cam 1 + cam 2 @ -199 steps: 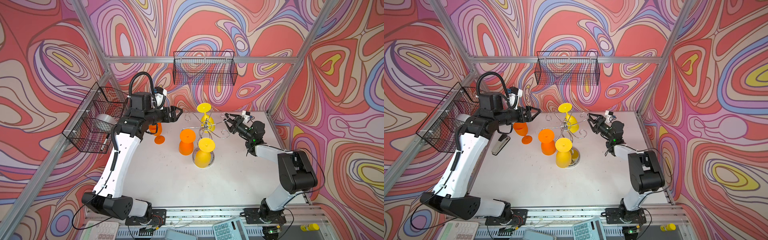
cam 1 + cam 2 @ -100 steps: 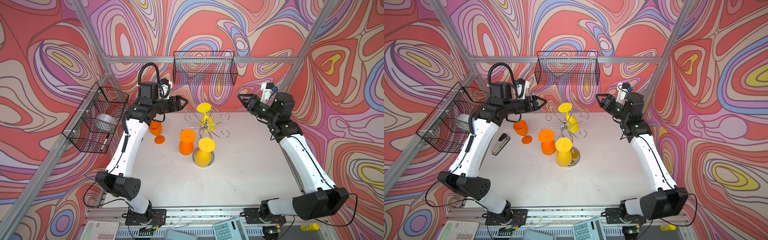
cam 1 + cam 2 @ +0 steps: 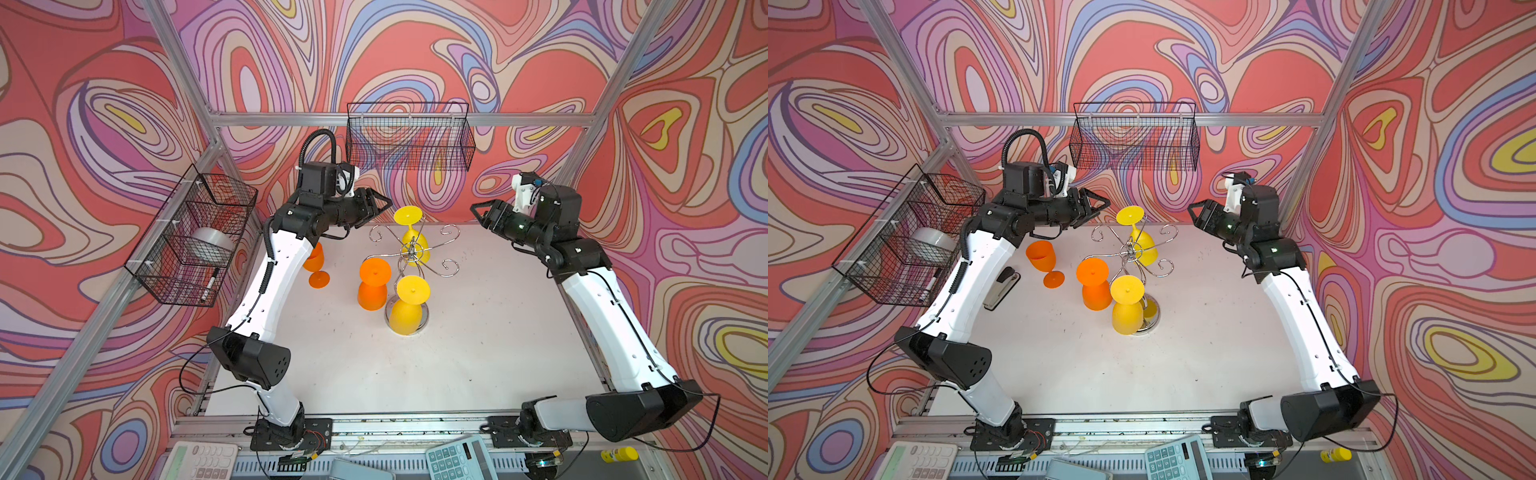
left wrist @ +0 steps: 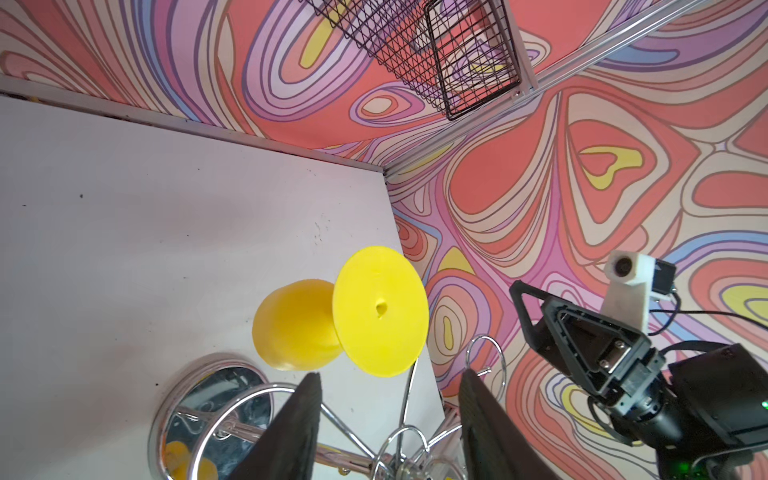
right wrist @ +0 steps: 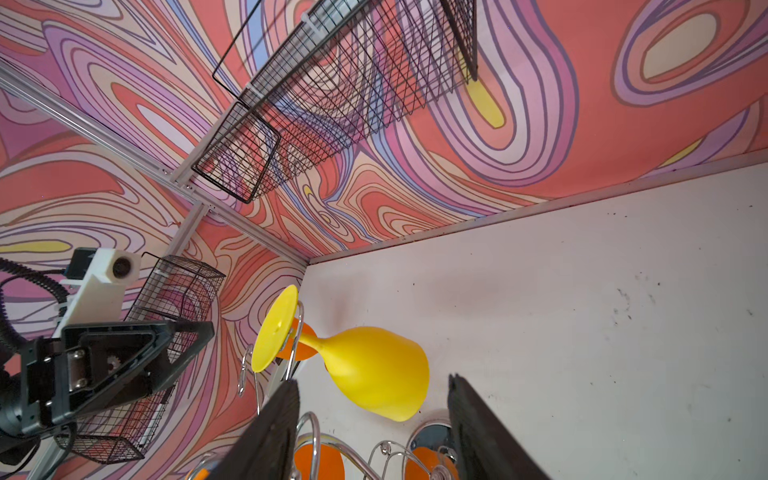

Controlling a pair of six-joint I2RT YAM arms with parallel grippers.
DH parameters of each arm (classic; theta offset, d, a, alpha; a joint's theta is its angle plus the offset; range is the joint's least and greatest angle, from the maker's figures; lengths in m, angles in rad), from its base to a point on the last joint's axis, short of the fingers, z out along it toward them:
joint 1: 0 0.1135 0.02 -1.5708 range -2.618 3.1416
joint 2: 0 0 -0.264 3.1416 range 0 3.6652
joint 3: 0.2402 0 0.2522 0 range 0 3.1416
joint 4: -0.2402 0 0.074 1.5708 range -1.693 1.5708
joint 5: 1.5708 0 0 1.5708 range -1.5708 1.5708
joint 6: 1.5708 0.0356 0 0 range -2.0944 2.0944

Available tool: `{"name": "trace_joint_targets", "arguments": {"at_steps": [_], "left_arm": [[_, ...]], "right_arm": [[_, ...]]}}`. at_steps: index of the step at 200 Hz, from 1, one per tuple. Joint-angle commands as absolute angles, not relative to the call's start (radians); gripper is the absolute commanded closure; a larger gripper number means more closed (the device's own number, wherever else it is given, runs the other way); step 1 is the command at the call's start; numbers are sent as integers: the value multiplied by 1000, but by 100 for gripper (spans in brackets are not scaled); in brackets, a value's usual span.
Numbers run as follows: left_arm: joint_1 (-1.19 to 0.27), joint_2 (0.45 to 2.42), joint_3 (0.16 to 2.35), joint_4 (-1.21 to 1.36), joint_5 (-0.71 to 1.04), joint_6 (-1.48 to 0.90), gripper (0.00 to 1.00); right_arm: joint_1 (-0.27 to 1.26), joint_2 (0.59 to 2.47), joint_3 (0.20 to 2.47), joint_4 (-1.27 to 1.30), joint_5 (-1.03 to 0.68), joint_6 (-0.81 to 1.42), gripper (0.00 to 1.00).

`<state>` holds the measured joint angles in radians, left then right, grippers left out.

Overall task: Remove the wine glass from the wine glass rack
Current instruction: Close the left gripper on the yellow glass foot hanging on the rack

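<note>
The white table (image 3: 478, 353) is being worked from its near edge, with both arms being held raised toward its far edge so that the wine glass rack (image 3: 411, 251), set between the table's middle and far edge, is being flanked. Three glasses are being carried foot-up in the curled hooks with their bowls hanging: an orange glass (image 3: 372, 286) on the left-edge side, a yellow glass (image 3: 409, 307) toward the near edge, and the far yellow wine glass (image 3: 408, 216) toward the far edge. A second orange glass (image 3: 1041, 257) is standing upright on the table near the far left corner, off the rack. The left gripper (image 3: 380, 203) is being held just beside the far yellow foot, jaws apart and nothing between them. The right gripper (image 3: 478, 210) is being held well apart from it, jaws likewise apart and empty. Judgement: the far yellow glass is being lined up, and its foot will need to be slid outward along the hook rather than lifted straight.
</note>
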<state>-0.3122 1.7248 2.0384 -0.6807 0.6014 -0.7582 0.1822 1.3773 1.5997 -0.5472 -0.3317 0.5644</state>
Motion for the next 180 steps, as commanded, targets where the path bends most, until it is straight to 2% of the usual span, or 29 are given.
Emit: {"name": "trace_joint_targets", "arguments": {"at_steps": [1,66,113,180], "left_arm": [[-315,1729,2046,-667,577,-874,54],[-392,1711,2049,-768,422,-1015,55],[-458,1701,2048,-800,300,-1122,61],[-502,1675,1937,-733,231,-1218,62]], "right_arm": [[193,1382,1597,-577,-283,532,40],[235,1403,1625,-621,-208,482,40],[238,1396,1603,-616,-206,474,40],[239,1371,1581,-617,-203,465,40]]}}
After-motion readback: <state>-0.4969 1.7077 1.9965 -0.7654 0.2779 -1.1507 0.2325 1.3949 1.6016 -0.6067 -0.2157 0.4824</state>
